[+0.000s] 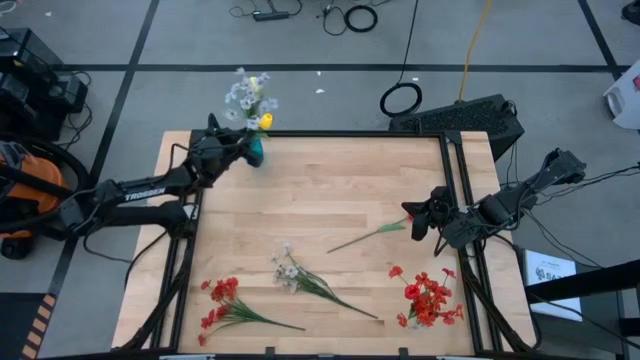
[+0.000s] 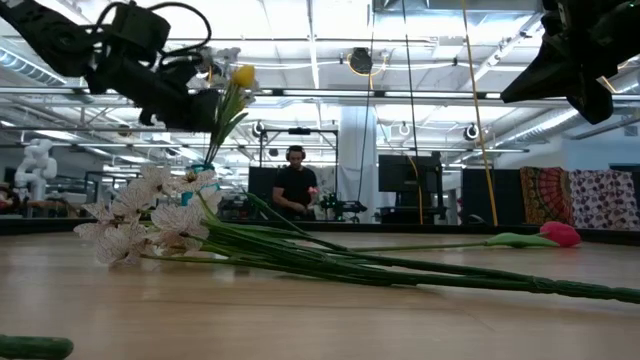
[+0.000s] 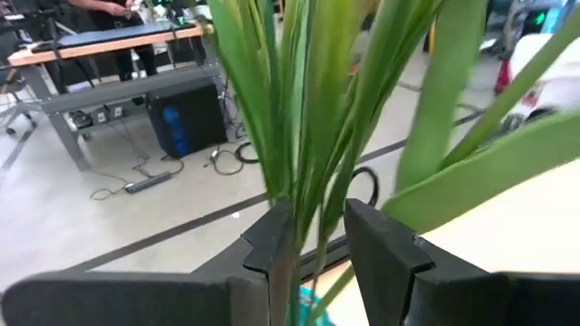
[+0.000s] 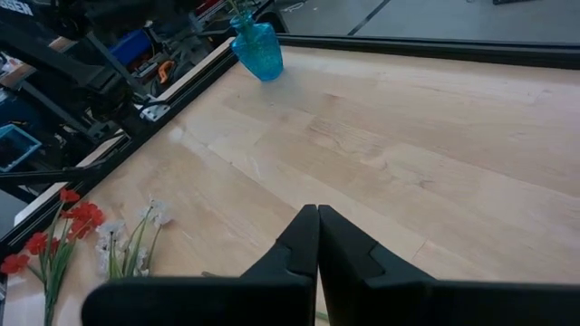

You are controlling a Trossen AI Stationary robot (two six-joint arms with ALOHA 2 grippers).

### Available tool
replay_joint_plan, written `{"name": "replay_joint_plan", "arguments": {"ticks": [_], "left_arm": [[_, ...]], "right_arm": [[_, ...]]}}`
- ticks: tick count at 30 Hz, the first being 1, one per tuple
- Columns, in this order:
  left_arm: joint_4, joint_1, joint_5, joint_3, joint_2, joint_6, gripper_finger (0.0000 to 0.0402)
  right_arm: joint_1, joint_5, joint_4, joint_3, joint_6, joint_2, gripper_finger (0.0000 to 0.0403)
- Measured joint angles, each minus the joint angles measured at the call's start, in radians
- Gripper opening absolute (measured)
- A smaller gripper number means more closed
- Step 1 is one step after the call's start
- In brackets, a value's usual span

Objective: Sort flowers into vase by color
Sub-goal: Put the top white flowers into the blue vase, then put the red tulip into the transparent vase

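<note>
A small teal vase (image 1: 256, 152) stands near the table's far left edge and holds white blossoms (image 1: 248, 92) and a yellow tulip (image 1: 265, 121). My left gripper (image 1: 240, 140) is open beside the vase's mouth, and the green stems (image 3: 304, 136) rise between its fingers. A red tulip (image 1: 372, 233) lies on the wood right of centre. A white sprig (image 1: 300, 275) and two red sprays (image 1: 225, 305) (image 1: 430, 300) lie near the near edge. My right gripper (image 1: 412, 215) is shut and raised by the red tulip's head (image 2: 560, 233), touching nothing. My left gripper (image 3: 317, 226) has its fingers on either side of the flower stems just above the vase's mouth (image 3: 304, 303), coming level from the table's left. The stems run close along one finger (image 3: 272, 254), with a gap to the other. I cannot tell whether they touch.
A black metal rail (image 1: 350, 135) frames the table. Bare wood (image 4: 381, 136) spreads between the vase and the lying flowers. In the low view a person (image 2: 297, 185) stands at a bench beyond the far edge. Cables lie on the floor there.
</note>
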Motion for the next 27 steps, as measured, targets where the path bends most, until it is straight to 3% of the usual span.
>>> {"name": "replay_joint_plan", "arguments": {"ticks": [7, 13, 27], "left_arm": [[-0.118, -0.057, -0.013, 0.000, -0.130, -0.014, 0.0109], [-0.277, -0.131, -0.047, 0.000, -0.220, -0.168, 0.0106], [-0.446, -0.438, -0.095, 0.055, -0.179, -0.426, 0.0051]], "right_arm": [[0.000, -0.001, 0.000, 0.000, -0.020, 0.000, 0.0000], [0.000, -0.001, -0.001, 0.000, -0.020, 0.000, 0.0000], [0.000, 0.000, 0.000, 0.000, -0.063, 0.000, 0.0000]]}}
